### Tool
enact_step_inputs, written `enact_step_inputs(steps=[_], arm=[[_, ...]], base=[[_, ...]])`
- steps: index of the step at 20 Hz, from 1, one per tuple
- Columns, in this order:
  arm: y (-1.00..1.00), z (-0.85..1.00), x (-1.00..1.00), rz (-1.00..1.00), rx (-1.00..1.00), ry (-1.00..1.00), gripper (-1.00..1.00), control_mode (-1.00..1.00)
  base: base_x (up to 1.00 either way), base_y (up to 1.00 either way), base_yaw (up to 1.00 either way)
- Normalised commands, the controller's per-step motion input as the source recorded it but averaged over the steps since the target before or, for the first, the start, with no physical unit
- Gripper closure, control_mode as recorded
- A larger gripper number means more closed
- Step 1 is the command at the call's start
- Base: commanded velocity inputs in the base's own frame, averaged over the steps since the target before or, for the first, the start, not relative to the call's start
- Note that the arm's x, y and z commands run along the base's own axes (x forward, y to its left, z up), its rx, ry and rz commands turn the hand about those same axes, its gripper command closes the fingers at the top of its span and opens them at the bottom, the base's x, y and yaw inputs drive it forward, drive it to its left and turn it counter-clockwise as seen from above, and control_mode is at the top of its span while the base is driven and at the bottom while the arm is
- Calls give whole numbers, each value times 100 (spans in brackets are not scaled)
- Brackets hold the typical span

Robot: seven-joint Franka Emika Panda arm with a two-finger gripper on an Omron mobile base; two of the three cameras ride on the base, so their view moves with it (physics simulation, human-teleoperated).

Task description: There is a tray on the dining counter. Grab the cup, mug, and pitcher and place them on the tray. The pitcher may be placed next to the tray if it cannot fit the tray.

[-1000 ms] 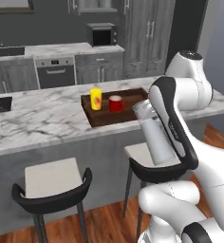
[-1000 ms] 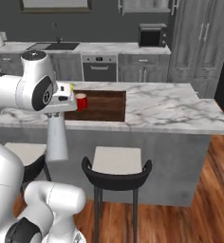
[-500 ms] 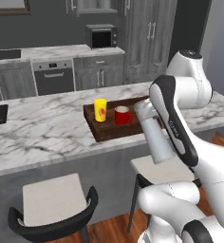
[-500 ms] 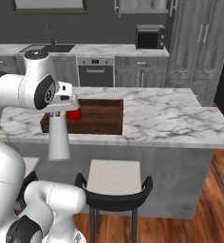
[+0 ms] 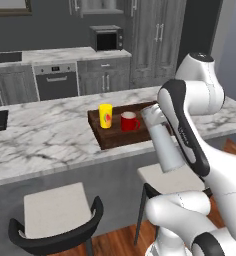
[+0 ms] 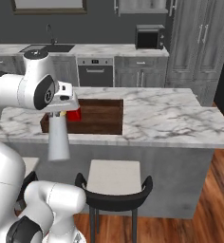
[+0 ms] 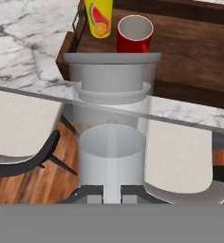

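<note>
Pitcher in my grip, short of the dining counter

My gripper (image 7: 112, 190) is clamped on the translucent grey pitcher (image 7: 112, 142), which hangs in the air over the gap between two stools. Ahead of my fingers, on the dining counter (image 5: 45, 140), sits the brown tray (image 7: 190, 57); the yellow cup (image 7: 98, 17) and the red mug (image 7: 134, 33) stand side by side at its far left end.
</note>
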Motion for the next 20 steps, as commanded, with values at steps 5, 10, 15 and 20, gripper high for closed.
enact_step_inputs(steps=[5,10,15,20], arm=[[-4,4,1,0,0,-3,100,-100],[-11,21,9,0,1,-6,100,-100],[-5,27,19,-2,2,-8,100,-100],[-8,26,18,-2,3,-10,100,-100]], base=[[0,0,0],[0,0,0],[0,0,0],[0,0,0]])
